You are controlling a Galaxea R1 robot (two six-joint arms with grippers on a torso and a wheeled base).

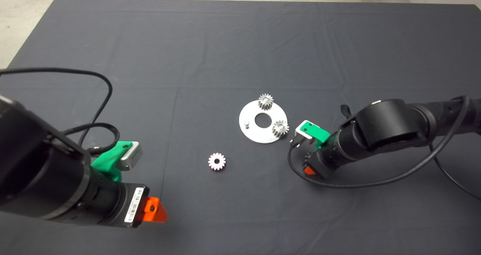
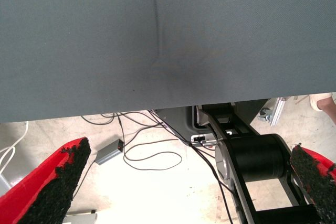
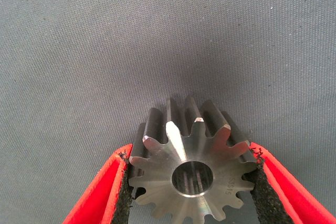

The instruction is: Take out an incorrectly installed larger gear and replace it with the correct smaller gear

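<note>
larger gear [image 3: 189, 171] is clamped in the right gripper [image 3: 190, 151], one black pad pressing on the teeth at each side, its flat face and centre hole toward the wrist camera. it hangs over bare mat [image 1: 225, 41], just beside the plate [image 1: 251, 133], on the right. the head view hides the gear itself behind the wrist, so how high it is off the cloth is hard to say.

it looks like solid steel: heavy for its size, rigid, smooth and likely slick. the tooth tips give the pads only narrow lines of contact, so a firm squeeze straight across the widest span is the safe hold, as here. it will not break if set down, but it could roll on its edge.

smaller gear [image 1: 217, 161] lies flat on the mat, well apart from the plate, toward the left arm. it should be light and equally hard; take it across the teeth from above, hole vertical, to drop it on the free peg [image 1: 246, 124].

two other small gears [image 1: 265, 101] [image 1: 280, 127] sit on the plate.

left gripper [image 2: 188, 148] waits at the lower left, fingers spread wide and empty.
</note>
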